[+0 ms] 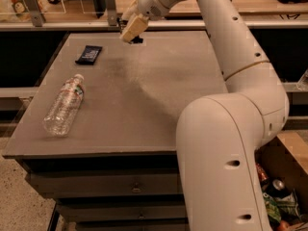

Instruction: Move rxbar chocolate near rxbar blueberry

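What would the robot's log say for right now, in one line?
gripper: over far edge of table | rxbar chocolate: probably the dark bit under gripper | rxbar blueberry: flat, far-left corner | bottle: lying left

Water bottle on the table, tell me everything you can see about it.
The water bottle is clear plastic with a white cap and a label band below the neck. It lies on its side on the grey table, near the edge at the left of the view, cap pointing toward the far side. Only the table touches it. The gripper is well away, above the table's back edge.
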Robot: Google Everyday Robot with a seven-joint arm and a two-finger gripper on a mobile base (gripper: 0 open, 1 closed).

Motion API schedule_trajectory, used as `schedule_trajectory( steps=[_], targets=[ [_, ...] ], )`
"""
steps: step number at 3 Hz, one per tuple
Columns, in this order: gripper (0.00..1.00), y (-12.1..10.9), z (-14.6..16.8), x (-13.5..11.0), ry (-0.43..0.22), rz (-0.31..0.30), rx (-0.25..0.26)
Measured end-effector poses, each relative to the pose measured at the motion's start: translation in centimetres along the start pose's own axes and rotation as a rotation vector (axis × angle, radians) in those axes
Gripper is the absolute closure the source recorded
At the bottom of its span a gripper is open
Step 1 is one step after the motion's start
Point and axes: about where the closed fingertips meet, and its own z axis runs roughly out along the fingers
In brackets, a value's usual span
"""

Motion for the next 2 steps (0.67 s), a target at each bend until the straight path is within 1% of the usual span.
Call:
schedule_trajectory(
  steps=[1, 2],
  targets=[
    [1.00, -0.4, 1.1, -1.0, -0.048, 0.029, 0.017],
    [1.00, 0.1, 2.2, -1.3, -0.056, 0.041, 0.007]
  ],
)
